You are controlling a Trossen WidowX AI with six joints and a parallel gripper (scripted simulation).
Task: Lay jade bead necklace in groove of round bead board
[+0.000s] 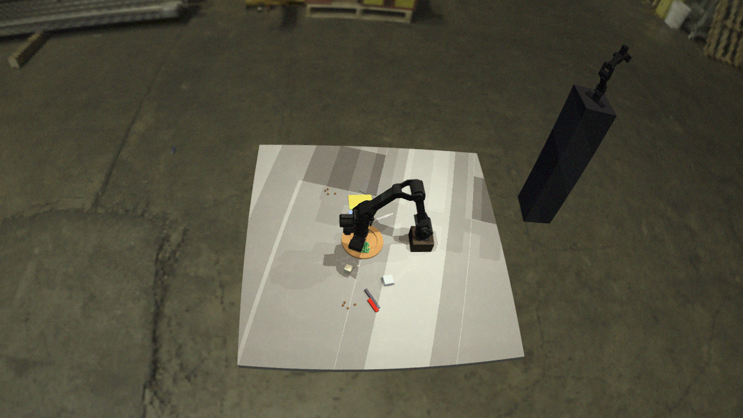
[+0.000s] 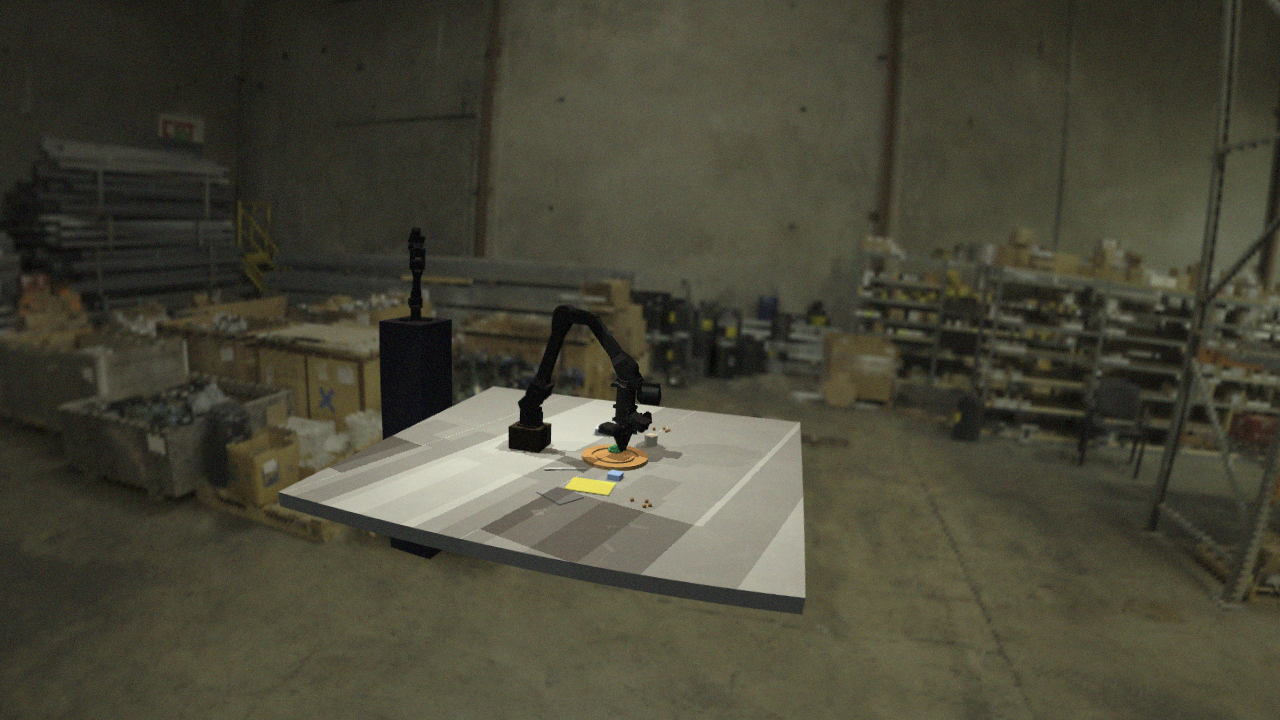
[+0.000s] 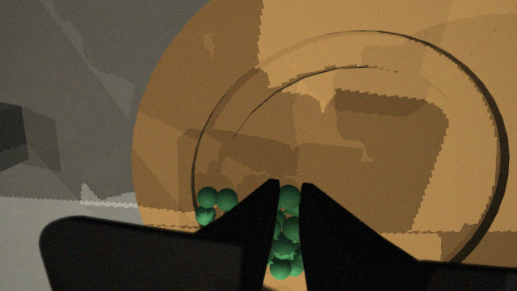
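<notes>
The round wooden bead board (image 1: 373, 243) (image 2: 597, 458) (image 3: 363, 133) lies on the table beside the arm's base, with a ring groove (image 3: 494, 133) cut into it. The jade bead necklace (image 3: 287, 238) (image 1: 365, 248) (image 2: 614, 446) is a bunched heap of green beads on the board's near edge. My gripper (image 3: 288, 191) (image 1: 359, 245) (image 2: 619, 442) stands low over the board and is shut on the necklace, with beads showing between the two black fingers. A few beads (image 3: 214, 202) lie in the groove to the left of the fingers.
A yellow pad (image 1: 358, 200) (image 2: 588, 485) and a small blue block (image 2: 614, 475) lie by the board. Small cubes (image 1: 347, 268) (image 1: 387, 280), a red and grey tool (image 1: 371, 301) and loose brown beads (image 1: 346, 303) (image 1: 329, 191) lie around. A dark pillar (image 1: 566, 155) stands off the table.
</notes>
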